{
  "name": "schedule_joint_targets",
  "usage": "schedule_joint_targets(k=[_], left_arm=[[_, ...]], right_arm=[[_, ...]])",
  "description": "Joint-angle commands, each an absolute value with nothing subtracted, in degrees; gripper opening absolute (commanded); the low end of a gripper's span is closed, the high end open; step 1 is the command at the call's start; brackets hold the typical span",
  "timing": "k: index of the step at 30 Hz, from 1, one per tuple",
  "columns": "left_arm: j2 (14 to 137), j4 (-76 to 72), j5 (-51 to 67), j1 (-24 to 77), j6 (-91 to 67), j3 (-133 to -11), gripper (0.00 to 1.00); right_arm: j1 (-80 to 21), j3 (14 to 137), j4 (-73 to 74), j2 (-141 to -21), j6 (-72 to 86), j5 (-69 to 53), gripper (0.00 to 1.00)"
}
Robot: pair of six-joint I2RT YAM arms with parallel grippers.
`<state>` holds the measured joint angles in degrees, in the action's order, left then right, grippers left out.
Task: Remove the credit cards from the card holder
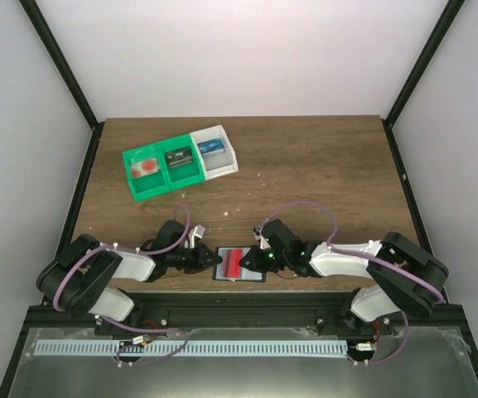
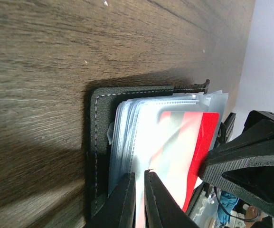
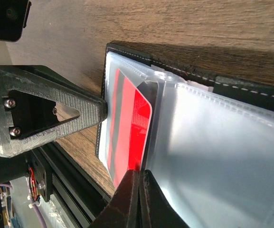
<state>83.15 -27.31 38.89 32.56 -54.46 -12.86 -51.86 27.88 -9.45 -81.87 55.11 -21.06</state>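
The card holder (image 2: 99, 142) lies open at the table's (image 1: 305, 166) near edge, left fingers (image 2: 139, 183) pinched nearly shut on its clear sleeves and right fingers (image 3: 137, 183) closed on the protruding red card (image 3: 129, 128); if the left hold slips, the holder may drag along with the card.

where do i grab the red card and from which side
Probably the red card's bare strip beyond the clear sleeve, from the right hand's side: that edge faces it, the rest is tucked in the card holder.
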Motion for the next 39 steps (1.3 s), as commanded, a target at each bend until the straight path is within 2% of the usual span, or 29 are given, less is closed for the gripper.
schedule_joint_targets(k=[1,17,27,33,39], left_arm=[[83.8,-24.2,36.5,32.5,-54.0,-11.6,0.09],[83.7,-23.5,35.4,32.5,-54.3,-11.2,0.09],[79.3,-20.5,34.7,32.5,-54.9,-12.3,0.11],[73.2,-16.7,35.1,32.5,-57.1,-14.4,0.25],[66.5,-7.1,34.4,32.5,-57.6,-20.2,0.52]], right_arm=[[-51.4,27.0,-9.5,-80.8,54.7,-21.2,0.0],[-50.4,25.0,-8.5,-78.0,54.9,-20.9,0.0],[-50.2,24.4,-0.3,-68.1,51.4,-16.7,0.01],[-50.2,25.7,3.5,-63.5,47.3,-13.8,0.01],[-50.3,28.7,4.5,-63.0,40.9,-12.8,0.01]])
